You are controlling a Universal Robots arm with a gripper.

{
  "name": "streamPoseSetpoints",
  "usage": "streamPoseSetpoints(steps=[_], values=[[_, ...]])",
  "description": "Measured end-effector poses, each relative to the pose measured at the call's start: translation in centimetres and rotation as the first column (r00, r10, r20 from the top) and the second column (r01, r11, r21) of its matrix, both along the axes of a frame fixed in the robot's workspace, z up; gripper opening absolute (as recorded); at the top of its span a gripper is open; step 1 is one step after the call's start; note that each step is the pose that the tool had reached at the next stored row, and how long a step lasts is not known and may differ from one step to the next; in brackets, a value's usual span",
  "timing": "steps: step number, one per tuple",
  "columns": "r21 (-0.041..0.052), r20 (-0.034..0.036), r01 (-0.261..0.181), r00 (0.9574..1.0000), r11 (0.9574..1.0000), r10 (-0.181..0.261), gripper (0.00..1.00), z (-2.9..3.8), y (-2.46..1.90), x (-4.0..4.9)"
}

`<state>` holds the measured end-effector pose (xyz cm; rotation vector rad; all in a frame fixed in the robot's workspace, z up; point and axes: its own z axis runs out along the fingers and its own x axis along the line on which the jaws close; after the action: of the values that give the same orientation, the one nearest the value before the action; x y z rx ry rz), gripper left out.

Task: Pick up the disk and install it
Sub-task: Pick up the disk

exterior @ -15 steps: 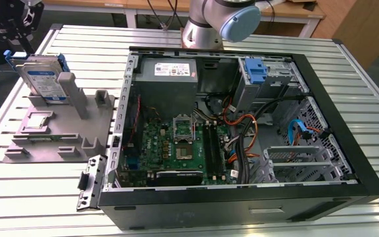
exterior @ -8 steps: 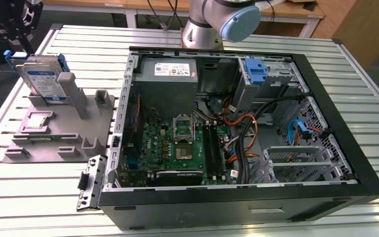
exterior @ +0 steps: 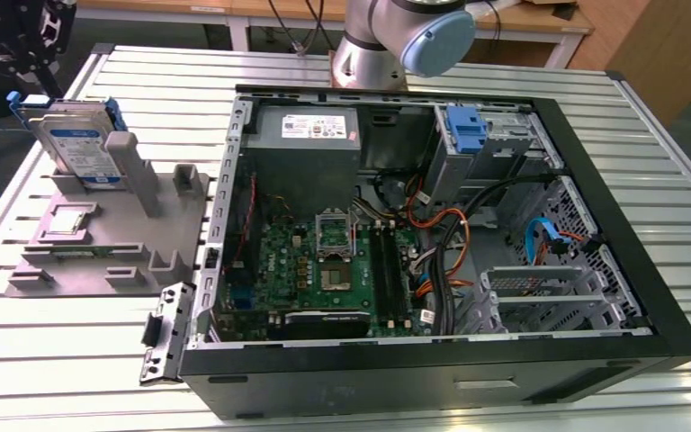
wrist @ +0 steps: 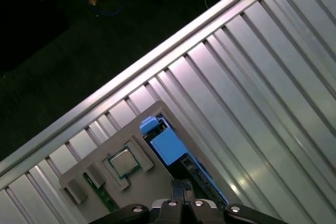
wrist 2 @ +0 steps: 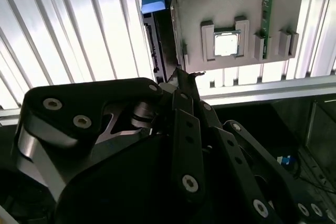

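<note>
The disk [exterior: 79,147] stands upright on edge in a slot of the grey fixture [exterior: 76,261], on the table at the exterior view's left. It is silver with a white-and-blue label and a blue bracket. In both wrist views I look down on the disk [wrist 2: 157,40] [wrist: 169,146] edge-on, its blue bracket uppermost. My gripper [wrist: 181,184] [wrist 2: 184,77] hangs above the disk, apart from it. Its dark fingers are closed together with nothing between them.
The open computer case [exterior: 442,355] fills the table's middle, with a blue-handled drive bay [exterior: 468,130] and a grey power-supply box [exterior: 309,126] at its far side. The fixture also holds a processor chip [wrist 2: 227,43] and a green memory stick [wrist 2: 269,14]. The arm's base [exterior: 376,45] stands behind the case.
</note>
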<state>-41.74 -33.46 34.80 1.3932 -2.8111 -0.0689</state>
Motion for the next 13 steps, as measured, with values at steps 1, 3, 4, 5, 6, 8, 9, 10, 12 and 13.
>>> streamPoseSetpoints(steps=[1,3,4,5,6,8,9,10,12,13], values=[[0.0003,0.0,-0.014,0.9999,0.9999,0.014,0.1,0.0,0.0,0.0],[0.0009,0.0002,-0.042,0.9991,0.9991,0.042,0.1,0.0,0.0,0.0],[0.0012,0.0003,-0.057,0.9984,0.9984,0.057,0.1,-0.01,0.0,0.0],[0.0016,0.0004,-0.071,0.9975,0.9975,0.071,0.1,-0.01,0.0,0.0],[0.002,0.0005,-0.084,0.9964,0.9964,0.084,0.1,-0.01,0.0,0.0],[0.0026,0.0007,-0.113,0.9936,0.9936,0.113,0.1,-0.02,0.0,0.0],[0.003,0.0008,-0.126,0.992,0.992,0.126,0.1,-0.03,0.0,0.0],[0.0033,0.0009,-0.14,0.9902,0.9902,0.14,0.1,-0.03,0.0,0.0],[0.0041,0.0011,-0.168,0.9858,0.9858,0.168,0.1,-0.03,0.0,0.0],[0.0045,0.0012,-0.181,0.9834,0.9834,0.181,0.1,-0.04,0.0,0.0]])
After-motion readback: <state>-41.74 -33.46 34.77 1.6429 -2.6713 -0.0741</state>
